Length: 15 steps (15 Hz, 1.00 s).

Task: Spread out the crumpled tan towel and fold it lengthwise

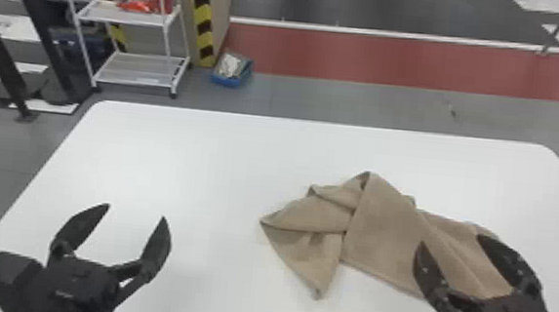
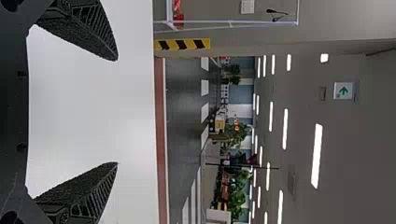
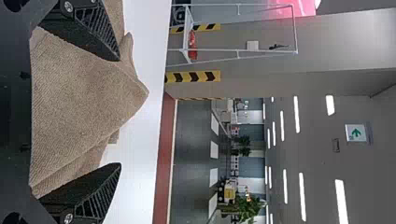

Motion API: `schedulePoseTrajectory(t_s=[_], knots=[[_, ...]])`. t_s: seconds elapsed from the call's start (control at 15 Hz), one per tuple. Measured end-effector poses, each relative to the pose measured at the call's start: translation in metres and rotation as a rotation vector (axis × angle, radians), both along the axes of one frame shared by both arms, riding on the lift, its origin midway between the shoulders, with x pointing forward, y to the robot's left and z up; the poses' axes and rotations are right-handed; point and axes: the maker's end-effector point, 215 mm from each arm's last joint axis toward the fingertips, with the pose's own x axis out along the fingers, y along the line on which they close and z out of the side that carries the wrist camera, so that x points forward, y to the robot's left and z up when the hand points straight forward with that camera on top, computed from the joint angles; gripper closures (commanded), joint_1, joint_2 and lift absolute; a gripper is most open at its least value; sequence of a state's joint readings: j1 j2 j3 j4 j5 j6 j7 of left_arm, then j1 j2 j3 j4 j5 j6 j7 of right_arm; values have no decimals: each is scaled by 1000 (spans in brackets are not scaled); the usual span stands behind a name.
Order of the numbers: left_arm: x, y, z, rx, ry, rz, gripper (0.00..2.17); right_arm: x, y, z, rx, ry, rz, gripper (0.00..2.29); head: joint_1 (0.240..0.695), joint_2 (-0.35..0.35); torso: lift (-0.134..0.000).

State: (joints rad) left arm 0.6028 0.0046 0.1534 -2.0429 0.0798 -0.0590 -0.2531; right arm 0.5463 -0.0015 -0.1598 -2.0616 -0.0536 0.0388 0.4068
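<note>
Stretching from the space between the two hands to beneath the right one, a crumpled tan towel (image 1: 379, 231) lies on a white table (image 1: 195, 159), its long axis running crosswise and its right end slanting slightly nearer the robot. One pointed corner aims toward the left gripper (image 1: 135, 211), well apart from it; another, left of the right gripper (image 1: 450, 241), points toward the robot, while a folded peak juts to the far side. The right gripper's two fingers stand spread, with tan cloth visible between them and nothing pinched. The left gripper's fingers are likewise wide apart over bare tabletop.

Beyond the left gripper and a little to its right, a blue bin (image 1: 226, 82) on the floor holds whitish and grey contents. Straight beyond that same hand stands a white wire-frame rack (image 1: 140, 68), a red item (image 1: 146, 4) on its upper shelf.

The smooth tabletop, its far corners rounded, spreads under both hands. Past them come grey floor (image 1: 347, 101), a red strip (image 1: 376, 59) and a darker stretch (image 1: 380, 11), with yellow-and-black striping (image 1: 203, 18) beside the rack. Farther off from the right hand, its wrist view takes in ceiling lights (image 3: 330, 105) and a green arrow sign (image 3: 356, 133)
</note>
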Motion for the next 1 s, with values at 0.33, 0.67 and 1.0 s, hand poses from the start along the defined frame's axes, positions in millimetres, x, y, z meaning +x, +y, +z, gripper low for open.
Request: schedulePoseTrajectory(t_s=[0.33,0.67,1.0], knots=[[-1,-1,-1,-1,2,-2,80,14,29,-10,-16,18,17,83,695,76,-124],[-2,0,-3,1,6,-8,80,41,74,-30,-53,83,36,215,695,129,-124],[-4,4,-2,5,7,-2,80,60,96,-67,-147,183,19,282,695,161,-124]])
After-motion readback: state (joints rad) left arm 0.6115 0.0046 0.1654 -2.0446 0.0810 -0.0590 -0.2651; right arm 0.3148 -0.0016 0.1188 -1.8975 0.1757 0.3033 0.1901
